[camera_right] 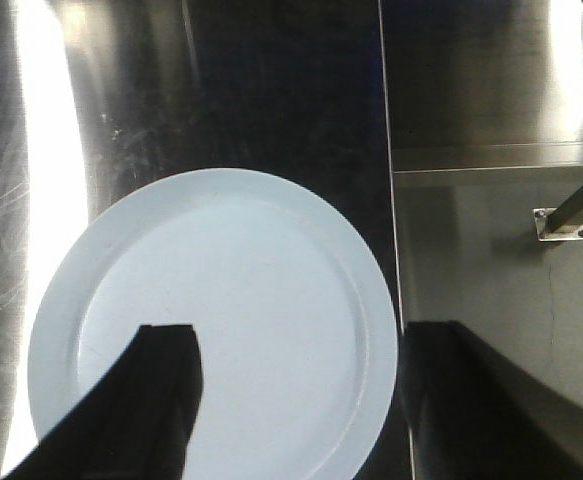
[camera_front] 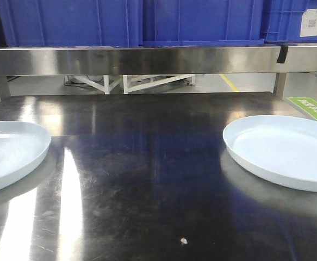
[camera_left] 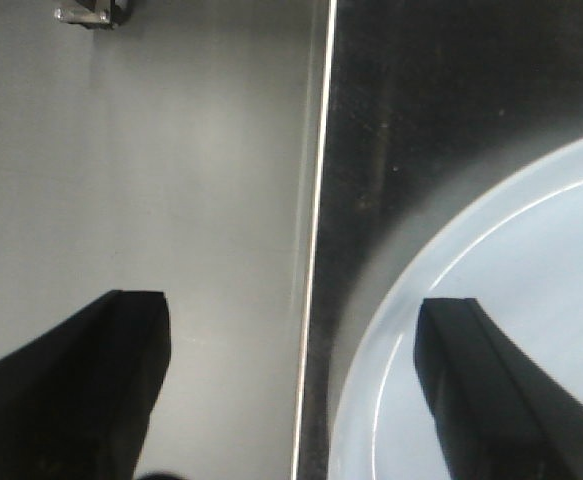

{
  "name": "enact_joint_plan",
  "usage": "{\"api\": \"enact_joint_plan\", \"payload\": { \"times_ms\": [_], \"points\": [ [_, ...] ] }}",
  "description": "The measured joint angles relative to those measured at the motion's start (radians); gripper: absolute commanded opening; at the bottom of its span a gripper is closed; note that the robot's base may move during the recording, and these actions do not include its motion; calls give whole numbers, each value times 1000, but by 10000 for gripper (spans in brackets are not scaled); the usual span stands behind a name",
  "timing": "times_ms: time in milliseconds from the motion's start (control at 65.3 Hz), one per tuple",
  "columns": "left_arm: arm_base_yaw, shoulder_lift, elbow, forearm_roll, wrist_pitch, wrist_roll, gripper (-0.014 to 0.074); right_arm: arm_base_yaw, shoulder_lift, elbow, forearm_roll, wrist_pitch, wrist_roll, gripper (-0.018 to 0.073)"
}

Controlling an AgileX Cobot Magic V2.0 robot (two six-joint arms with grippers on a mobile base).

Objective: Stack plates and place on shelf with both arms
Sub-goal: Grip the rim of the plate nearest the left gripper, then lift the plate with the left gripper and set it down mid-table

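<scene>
Left hand hangs spread and empty astride the rim of the left plate; right hand, likewise spread, straddles the right plate, well apart across the tabletop.

— That table is bare metal, brushed and finely scratched, shiny enough to mirror the lamps.
— Same steel on the shelf edge. The crates above it are blue plastic, ribbed, with a dull sheen.
— The left plate and the right plate look smooth and glossy. Whether they're plastic or glazed, I can't tell.
— The gripper fingers are matt black.
</scene>
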Motion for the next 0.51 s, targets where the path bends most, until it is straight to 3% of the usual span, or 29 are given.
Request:
{"api": "enact_joint_plan", "payload": {
  "times_ms": [245,337,413,429,505],
  "points": [
    [0,21,-8,-5,-2,0,518,0,0,0,0,0,0,526],
    [0,22,-8,-11,-2,0,340,0,0,0,0,0,0,526],
    [0,23,-10,-20,-2,0,81,0,0,0,0,0,0,526],
    [0,23,-10,-20,-2,0,58,0,0,0,0,0,0,526],
    [0,23,-10,-22,2,0,120,0,0,0,0,0,0,526]
  ]
}}
